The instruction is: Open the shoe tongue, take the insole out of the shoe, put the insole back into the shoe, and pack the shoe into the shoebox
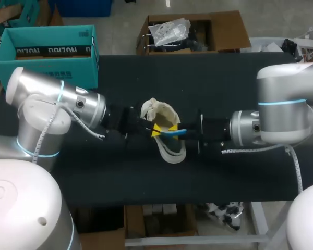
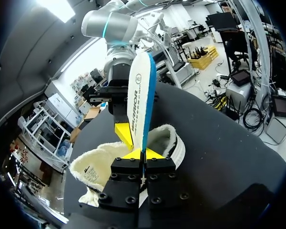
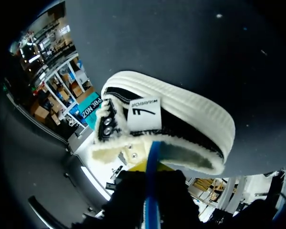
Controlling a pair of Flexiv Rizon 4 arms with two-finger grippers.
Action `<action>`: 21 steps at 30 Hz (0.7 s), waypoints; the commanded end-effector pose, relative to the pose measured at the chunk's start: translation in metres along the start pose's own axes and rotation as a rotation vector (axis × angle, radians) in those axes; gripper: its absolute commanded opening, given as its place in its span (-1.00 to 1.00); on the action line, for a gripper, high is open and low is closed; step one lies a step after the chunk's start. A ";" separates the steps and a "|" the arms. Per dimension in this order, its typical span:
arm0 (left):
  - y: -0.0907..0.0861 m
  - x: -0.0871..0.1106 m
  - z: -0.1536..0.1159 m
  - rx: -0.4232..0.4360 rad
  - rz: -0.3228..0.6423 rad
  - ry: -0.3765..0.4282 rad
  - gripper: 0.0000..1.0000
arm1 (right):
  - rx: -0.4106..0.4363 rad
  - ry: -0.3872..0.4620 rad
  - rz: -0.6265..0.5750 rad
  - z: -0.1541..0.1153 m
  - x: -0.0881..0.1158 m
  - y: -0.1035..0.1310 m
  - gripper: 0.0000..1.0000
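Observation:
A cream fleece-lined shoe (image 1: 164, 115) stands upright mid-table. Just above its mouth, the white and blue insole (image 1: 175, 132) is held on edge between my two arms. In the left wrist view my left gripper (image 2: 142, 153) is shut on the near end of the insole (image 2: 139, 100), with the shoe (image 2: 100, 164) under it. My right gripper (image 2: 125, 136) grips the insole from the far side. In the right wrist view the insole's blue edge (image 3: 153, 155) runs between the fingers of my right gripper (image 3: 152, 171), and the shoe (image 3: 181, 112) lies ahead. From above, my left gripper (image 1: 155, 130) and right gripper (image 1: 175, 128) almost meet. The teal shoebox (image 1: 47, 52) stands open at the far left.
The black table top (image 1: 146, 177) has bare room in front of the shoe and behind it. My left arm's elbow (image 1: 52, 104) sits close to the shoebox.

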State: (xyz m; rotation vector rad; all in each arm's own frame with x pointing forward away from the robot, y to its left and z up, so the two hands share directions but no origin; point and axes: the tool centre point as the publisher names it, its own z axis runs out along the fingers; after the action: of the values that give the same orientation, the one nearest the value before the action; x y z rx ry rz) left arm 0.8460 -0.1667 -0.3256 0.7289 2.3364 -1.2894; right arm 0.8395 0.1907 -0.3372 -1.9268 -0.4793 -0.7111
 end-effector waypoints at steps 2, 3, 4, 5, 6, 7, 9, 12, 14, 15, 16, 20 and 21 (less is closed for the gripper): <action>0.009 -0.003 0.009 0.000 -0.008 -0.015 -1.00 | 0.004 0.011 0.011 0.019 -0.005 0.021 -1.00; 0.011 -0.004 0.010 0.000 -0.009 -0.018 -1.00 | 0.002 0.015 0.012 0.019 -0.005 0.023 -1.00; 0.013 -0.005 0.011 0.000 -0.010 -0.019 -1.00 | -0.002 0.017 0.008 0.019 -0.005 0.024 -1.00; 0.014 -0.006 0.012 -0.001 -0.011 -0.020 -1.00 | -0.018 0.012 0.006 0.019 -0.005 0.026 -1.00; 0.016 -0.007 0.013 -0.002 -0.014 -0.022 -1.00 | -0.020 0.016 0.003 0.018 -0.004 0.028 -1.00; 0.018 -0.009 0.015 -0.007 -0.017 -0.024 -1.00 | -0.030 0.017 -0.002 0.017 -0.003 0.030 -1.00; 0.022 -0.011 0.016 -0.008 -0.024 -0.027 -1.00 | -0.035 0.015 -0.002 0.017 -0.002 0.033 -1.00; 0.024 -0.011 0.017 -0.010 -0.029 -0.029 -1.00 | -0.048 0.014 -0.004 0.016 -0.001 0.035 -1.00; 0.024 -0.011 0.017 -0.009 -0.029 -0.025 -1.00 | -0.053 0.011 -0.006 0.015 0.000 0.035 -1.00; 0.023 -0.011 0.017 -0.008 -0.025 -0.021 -1.00 | -0.054 0.010 -0.006 0.015 0.000 0.035 -1.00; 0.022 -0.010 0.016 -0.005 -0.022 -0.017 -1.00 | -0.054 0.010 -0.006 0.014 0.000 0.035 -1.00; 0.014 -0.008 0.015 -0.003 0.004 -0.009 0.95 | -0.058 0.010 -0.008 0.012 0.001 0.036 -1.00; 0.011 -0.008 0.015 0.000 0.011 -0.012 1.00 | -0.059 0.011 -0.008 0.011 0.001 0.036 -1.00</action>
State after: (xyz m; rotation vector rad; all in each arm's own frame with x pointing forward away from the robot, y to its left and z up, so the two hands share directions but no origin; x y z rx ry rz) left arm 0.8627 -0.1759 -0.3386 0.7346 2.3242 -1.2901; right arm 0.8634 0.1859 -0.3629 -1.9761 -0.4654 -0.7461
